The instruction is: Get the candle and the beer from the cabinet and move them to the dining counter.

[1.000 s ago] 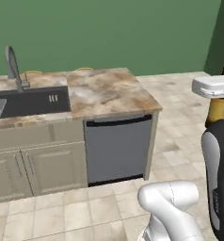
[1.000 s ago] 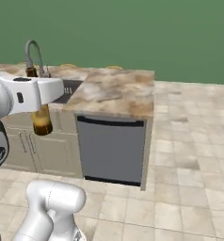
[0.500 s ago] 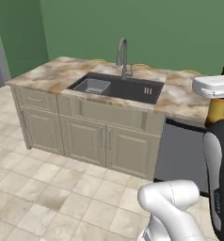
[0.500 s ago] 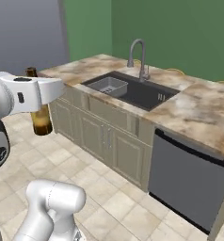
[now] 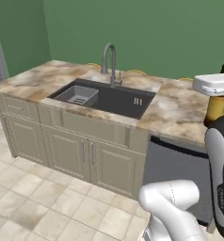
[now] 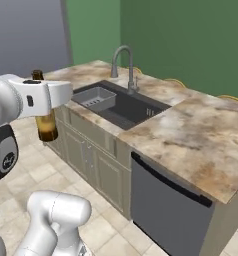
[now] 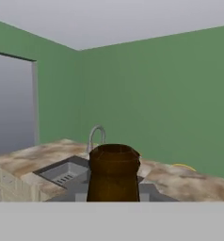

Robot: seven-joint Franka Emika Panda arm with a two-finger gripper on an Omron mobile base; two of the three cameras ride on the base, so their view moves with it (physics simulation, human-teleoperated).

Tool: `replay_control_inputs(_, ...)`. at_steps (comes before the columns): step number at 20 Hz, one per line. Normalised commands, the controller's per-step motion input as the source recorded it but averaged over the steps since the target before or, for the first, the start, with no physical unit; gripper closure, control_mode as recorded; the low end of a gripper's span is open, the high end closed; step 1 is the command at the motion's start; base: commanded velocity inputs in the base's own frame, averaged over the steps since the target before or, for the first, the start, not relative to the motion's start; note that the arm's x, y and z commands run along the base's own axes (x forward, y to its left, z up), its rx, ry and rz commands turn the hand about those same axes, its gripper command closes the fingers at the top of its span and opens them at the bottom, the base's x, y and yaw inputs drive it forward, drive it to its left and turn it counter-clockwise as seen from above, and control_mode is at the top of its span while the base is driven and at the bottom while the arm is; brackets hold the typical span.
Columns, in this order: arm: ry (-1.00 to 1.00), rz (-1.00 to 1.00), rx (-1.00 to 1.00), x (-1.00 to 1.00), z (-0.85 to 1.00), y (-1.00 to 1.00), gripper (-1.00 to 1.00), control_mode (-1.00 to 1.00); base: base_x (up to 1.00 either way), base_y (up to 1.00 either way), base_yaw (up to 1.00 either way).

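My gripper (image 5: 216, 85) is shut on the beer (image 5: 216, 108), an amber bottle with a dark neck, and holds it upright in the air. From the right side the beer (image 6: 47, 127) hangs under the white hand (image 6: 38, 97), in front of the counter's left end. In the hand view the bottle's dark neck (image 7: 113, 174) stands between the fingertips. The dining counter (image 5: 180, 113) with its marbled top lies ahead, also seen as a wide slab (image 6: 201, 135). The candle and the cabinet are out of view.
A dark sink (image 5: 109, 96) with a curved steel tap (image 5: 109, 61) and a grey basket (image 5: 78, 95) sits in the counter. Below are beige doors (image 5: 85, 157) and a grey dishwasher front (image 6: 166, 210). Green walls stand behind; tiled floor lies in front.
The whole picture has shifted: the base has moved, so the sink and counter now stand nearer and more central. The beer stays in the gripper, unmoved relative to the arm.
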Motion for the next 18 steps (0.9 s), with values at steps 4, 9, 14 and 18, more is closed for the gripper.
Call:
replay_control_inputs(4, 0.0, 0.0, 0.0, 0.0, 0.0, 0.0, 1.0, 1.0, 0.08, -1.0, -0.02)
replay_control_inputs(9, 0.0, 0.0, 0.0, 0.0, 0.0, 0.0, 1.0, 1.0, 0.0, -1.0, -0.01)
replay_control_inputs(14, 0.0, 0.0, 0.0, 0.0, 0.0, 0.0, 1.0, 1.0, -0.13, -1.0, 0.03)
replay_control_inputs(18, 0.0, 0.0, 0.0, 0.0, 0.0, 0.0, 1.0, 1.0, -0.15, -1.0, 0.13)
